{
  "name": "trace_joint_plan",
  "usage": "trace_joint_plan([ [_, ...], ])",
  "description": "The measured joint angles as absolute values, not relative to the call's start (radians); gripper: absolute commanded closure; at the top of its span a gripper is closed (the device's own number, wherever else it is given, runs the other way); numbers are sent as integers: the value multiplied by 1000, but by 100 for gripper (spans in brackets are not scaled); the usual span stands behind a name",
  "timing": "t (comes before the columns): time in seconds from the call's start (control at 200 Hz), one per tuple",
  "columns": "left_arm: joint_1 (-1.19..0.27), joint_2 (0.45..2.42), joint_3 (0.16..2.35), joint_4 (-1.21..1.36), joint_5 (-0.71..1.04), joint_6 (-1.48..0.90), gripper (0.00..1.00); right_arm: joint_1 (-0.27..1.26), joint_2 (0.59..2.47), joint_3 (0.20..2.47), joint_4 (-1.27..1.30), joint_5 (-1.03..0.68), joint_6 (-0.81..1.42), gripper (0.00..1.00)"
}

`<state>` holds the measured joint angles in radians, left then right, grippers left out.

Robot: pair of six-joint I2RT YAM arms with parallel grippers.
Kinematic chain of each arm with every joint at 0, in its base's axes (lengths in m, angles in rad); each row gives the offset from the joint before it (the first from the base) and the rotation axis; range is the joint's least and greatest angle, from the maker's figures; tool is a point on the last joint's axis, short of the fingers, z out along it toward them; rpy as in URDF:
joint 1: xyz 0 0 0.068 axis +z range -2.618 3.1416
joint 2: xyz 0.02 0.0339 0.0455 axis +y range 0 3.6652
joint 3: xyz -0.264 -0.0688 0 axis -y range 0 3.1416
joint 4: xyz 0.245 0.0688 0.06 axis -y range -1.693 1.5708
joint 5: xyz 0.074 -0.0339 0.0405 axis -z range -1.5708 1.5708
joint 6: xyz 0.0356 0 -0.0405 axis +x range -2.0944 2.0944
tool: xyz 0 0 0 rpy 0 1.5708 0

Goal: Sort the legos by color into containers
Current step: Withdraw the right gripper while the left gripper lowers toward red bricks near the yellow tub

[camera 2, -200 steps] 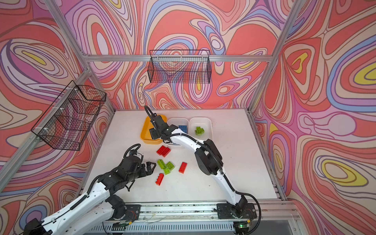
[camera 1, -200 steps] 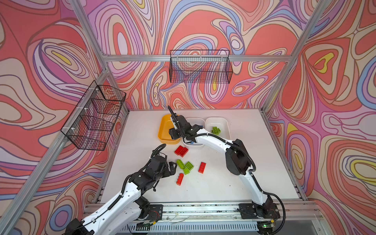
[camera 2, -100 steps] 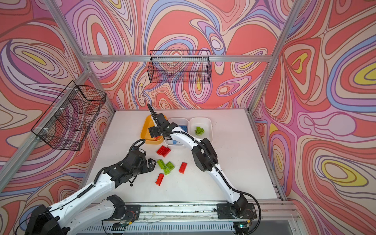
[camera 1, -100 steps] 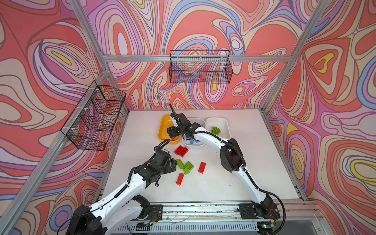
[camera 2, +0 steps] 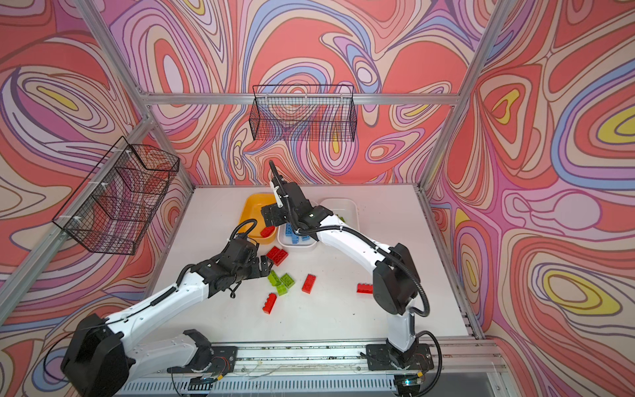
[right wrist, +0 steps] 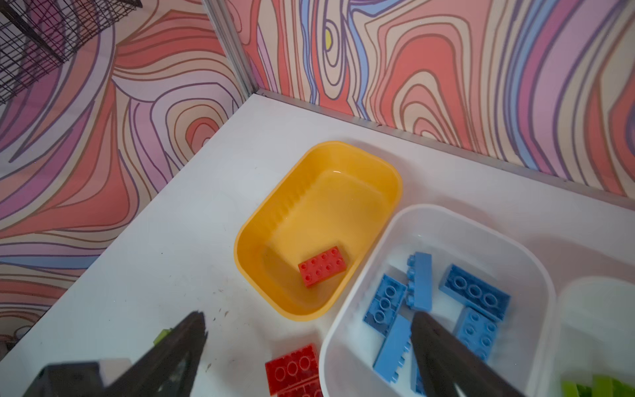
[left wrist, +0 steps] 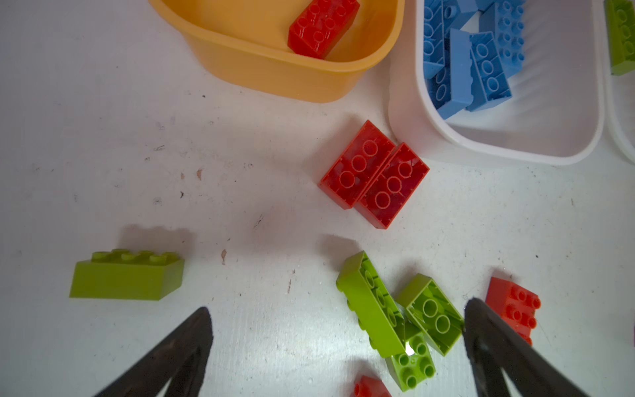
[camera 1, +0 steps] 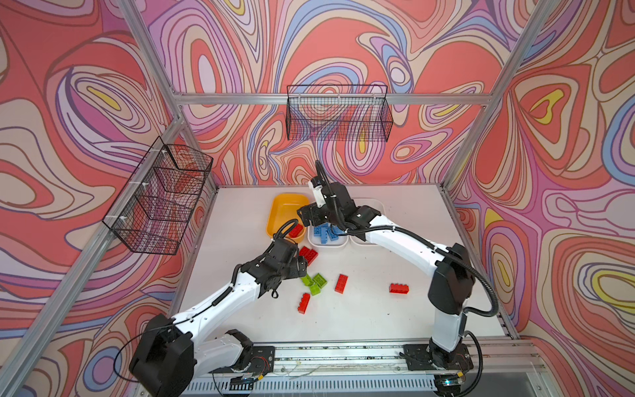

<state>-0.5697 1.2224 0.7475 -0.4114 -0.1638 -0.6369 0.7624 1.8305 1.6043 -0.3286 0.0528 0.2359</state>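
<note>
Left tool [left wrist: 338, 307] has reached forward, wide and empty, over lime green plastic bricks [left wrist: 374, 306]; right tool [right wrist: 308, 316] has opened wide, red studded brick [right wrist: 322, 265] dropped ahead into the yellow-orange plastic tub [right wrist: 309, 192]. Loose red bricks [left wrist: 374, 173] wait on the white worktop [left wrist: 137, 137].

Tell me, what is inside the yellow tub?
One red brick lies flat, studs up, inside the yellow tub; the rest of its floor is bare. Only the spot under the brick is covered.
</note>
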Motion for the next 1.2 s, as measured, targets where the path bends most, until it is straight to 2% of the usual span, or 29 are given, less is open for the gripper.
trace_joint_plan([
  [0.215,-569,1438,863,-395,-203,-612,2,762,1514,1188,-338,120,289,2],
  [0.481,-555,1575,921,-393,-283,-603,5,762,1248,1044,-351,188,325,2],
  [0.781,-484,1619,954,-389,-297,-602,7,762,1208,989,-353,217,336,2],
  [1.202,-457,1702,996,-366,-284,-596,8,762,1208,981,-353,239,338,2],
])
